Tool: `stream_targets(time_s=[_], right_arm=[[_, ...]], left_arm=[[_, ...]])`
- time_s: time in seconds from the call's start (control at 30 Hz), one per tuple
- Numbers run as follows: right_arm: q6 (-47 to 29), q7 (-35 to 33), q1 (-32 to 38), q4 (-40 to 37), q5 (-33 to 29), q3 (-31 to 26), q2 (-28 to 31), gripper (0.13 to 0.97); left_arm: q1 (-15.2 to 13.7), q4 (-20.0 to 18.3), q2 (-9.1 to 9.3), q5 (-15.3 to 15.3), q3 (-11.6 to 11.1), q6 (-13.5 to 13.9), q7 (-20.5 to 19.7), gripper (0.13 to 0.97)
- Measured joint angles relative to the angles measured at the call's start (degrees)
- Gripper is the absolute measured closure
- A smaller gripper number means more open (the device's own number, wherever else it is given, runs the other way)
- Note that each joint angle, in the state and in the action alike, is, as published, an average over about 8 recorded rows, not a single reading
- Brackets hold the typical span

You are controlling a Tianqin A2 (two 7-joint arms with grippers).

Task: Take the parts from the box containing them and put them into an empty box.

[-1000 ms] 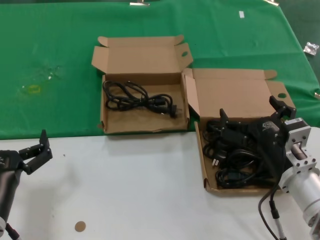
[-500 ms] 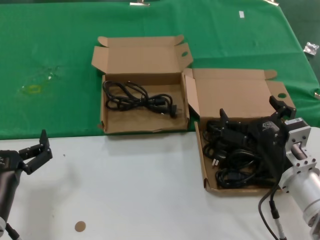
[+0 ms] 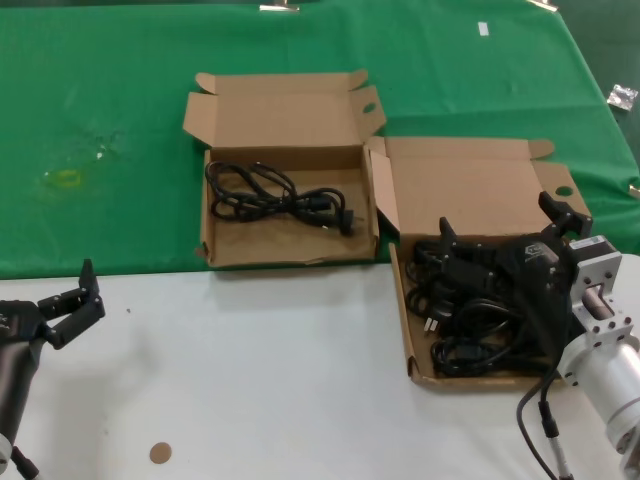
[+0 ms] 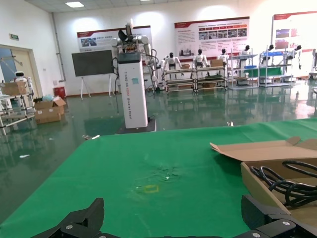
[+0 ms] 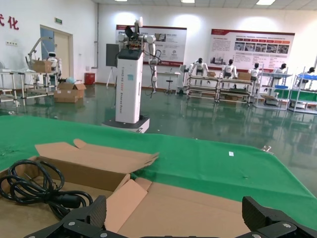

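Right tool spread, above cords of right box; left tool spread, parked 8 o'clock above table.

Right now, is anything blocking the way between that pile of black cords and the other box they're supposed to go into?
Only cardboard: the full box's side wall and raised flap, then the other box's wall, stand between the cords and that box. The right gripper, open above the pile, would likely need to lift cords over them.
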Motion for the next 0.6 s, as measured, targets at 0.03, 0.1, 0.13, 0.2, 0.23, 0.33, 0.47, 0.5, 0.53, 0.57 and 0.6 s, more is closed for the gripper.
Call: stream_targets(time_s=[0.03, 0.1, 0.13, 0.2, 0.23, 0.33, 0.47, 0.5, 0.53, 0.57, 0.6], right_arm=[[0.0, 0.0, 0.0, 0.0, 0.0, 0.0, 0.0, 0.129], [0.0, 0.0, 0.0, 0.0, 0.0, 0.0, 0.0, 0.129], [0.0, 0.0, 0.0, 0.0, 0.0, 0.0, 0.0, 0.129], [0.0, 0.0, 0.0, 0.0, 0.0, 0.0, 0.0, 0.129], [0.0, 0.0, 0.0, 0.0, 0.0, 0.0, 0.0, 0.129], [0.0, 0.0, 0.0, 0.0, 0.0, 0.0, 0.0, 0.129], [0.0, 0.0, 0.0, 0.0, 0.0, 0.0, 0.0, 0.129], [0.0, 0.0, 0.0, 0.0, 0.0, 0.0, 0.0, 0.129], [0.0, 0.0, 0.0, 0.0, 0.0, 0.0, 0.0, 0.129], [0.0, 0.0, 0.0, 0.0, 0.0, 0.0, 0.0, 0.129], [0.0, 0.0, 0.0, 0.0, 0.0, 0.0, 0.0, 0.129]], left_arm=[[0.0, 0.0, 0.00, 0.0, 0.0, 0.0, 0.0, 0.132], [0.0, 0.0, 0.00, 0.0, 0.0, 0.0, 0.0, 0.132], [0.0, 0.0, 0.00, 0.0, 0.0, 0.0, 0.0, 0.132], [0.0, 0.0, 0.00, 0.0, 0.0, 0.0, 0.0, 0.132], [0.0, 0.0, 0.00, 0.0, 0.0, 0.0, 0.0, 0.132], [0.0, 0.0, 0.00, 0.0, 0.0, 0.0, 0.0, 0.132], [0.0, 0.0, 0.00, 0.0, 0.0, 0.0, 0.0, 0.132], [0.0, 0.0, 0.00, 0.0, 0.0, 0.0, 0.0, 0.132], [0.0, 0.0, 0.00, 0.0, 0.0, 0.0, 0.0, 0.132], [0.0, 0.0, 0.00, 0.0, 0.0, 0.0, 0.0, 0.132], [0.0, 0.0, 0.00, 0.0, 0.0, 0.0, 0.0, 0.132]])
